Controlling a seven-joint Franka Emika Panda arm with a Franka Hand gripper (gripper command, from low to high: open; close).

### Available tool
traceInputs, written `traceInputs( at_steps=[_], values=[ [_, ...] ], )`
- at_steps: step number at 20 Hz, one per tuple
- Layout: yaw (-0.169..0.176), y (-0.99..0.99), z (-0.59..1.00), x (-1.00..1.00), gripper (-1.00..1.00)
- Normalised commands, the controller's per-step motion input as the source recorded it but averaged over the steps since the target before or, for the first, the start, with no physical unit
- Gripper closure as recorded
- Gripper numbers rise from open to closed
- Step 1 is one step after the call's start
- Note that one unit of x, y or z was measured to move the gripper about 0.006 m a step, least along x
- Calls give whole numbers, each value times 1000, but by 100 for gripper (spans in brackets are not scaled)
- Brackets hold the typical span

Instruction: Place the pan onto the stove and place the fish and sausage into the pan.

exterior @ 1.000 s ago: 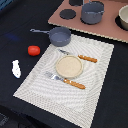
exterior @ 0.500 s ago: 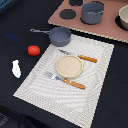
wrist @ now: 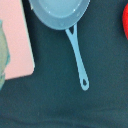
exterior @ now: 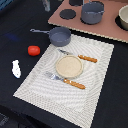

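In the exterior view, left to right, we see the small white fish [exterior: 16,68], the red rounded sausage [exterior: 33,50], and the grey-blue long-handled pan [exterior: 59,35] on dark cloth, near the pinkish-brown stove [exterior: 107,29] at far right. We see only the tip of the gripper, so we cannot tell its state.

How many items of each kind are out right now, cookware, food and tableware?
Cookware: 2, the pan and grey pot.
Food: 2, the sausage and fish.
Tableware: 4, the knife, fork, plate and bowl.
Total: 8.
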Motion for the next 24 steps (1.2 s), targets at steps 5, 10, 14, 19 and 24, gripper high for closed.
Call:
traceInputs(
  at_steps=[5,10,14,19,24],
  values=[
    [-28,-170,-510,72,-100],
    [-39,-158,-611,-30,-100],
    [-29,-19,-554,-70,-100],
    [-34,95,-372,-142,-100],
    [-89,72,-373,-53,-100]
  ],
)
